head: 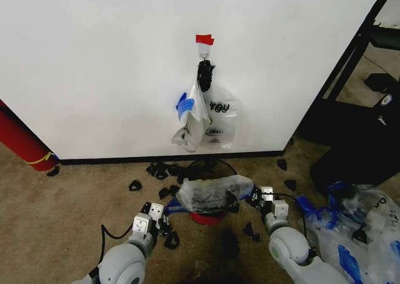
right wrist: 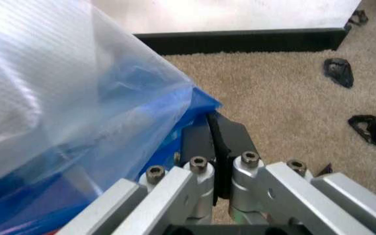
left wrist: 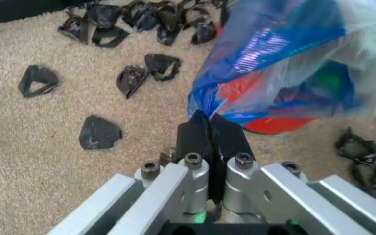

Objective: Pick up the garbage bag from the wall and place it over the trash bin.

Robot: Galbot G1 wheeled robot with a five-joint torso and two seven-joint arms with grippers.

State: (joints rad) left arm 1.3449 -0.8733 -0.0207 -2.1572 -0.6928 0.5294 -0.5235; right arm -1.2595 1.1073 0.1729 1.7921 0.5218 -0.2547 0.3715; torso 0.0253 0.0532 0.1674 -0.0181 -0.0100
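Note:
The garbage bag (head: 215,192), translucent whitish plastic with blue patches, lies stretched across the top of the trash bin (head: 206,219), whose red base shows beneath it. My left gripper (head: 164,213) is shut on the bag's blue edge (left wrist: 204,105) at the bin's left side. My right gripper (head: 257,197) is shut on the bag's opposite edge (right wrist: 195,105). The bin's red shows through the plastic (left wrist: 276,125) in the left wrist view. Behind stands the white wall (head: 94,65) with its hook (head: 204,49) and red tape (head: 204,39).
Two more bags hang from the hook: one with blue patches (head: 187,115) and one lettered "YOU" (head: 220,124). Black scraps (head: 164,170) litter the carpet. A red cylinder (head: 22,140) leans at left. A heap of plastic bags (head: 356,231) and a black stand (head: 350,65) are at right.

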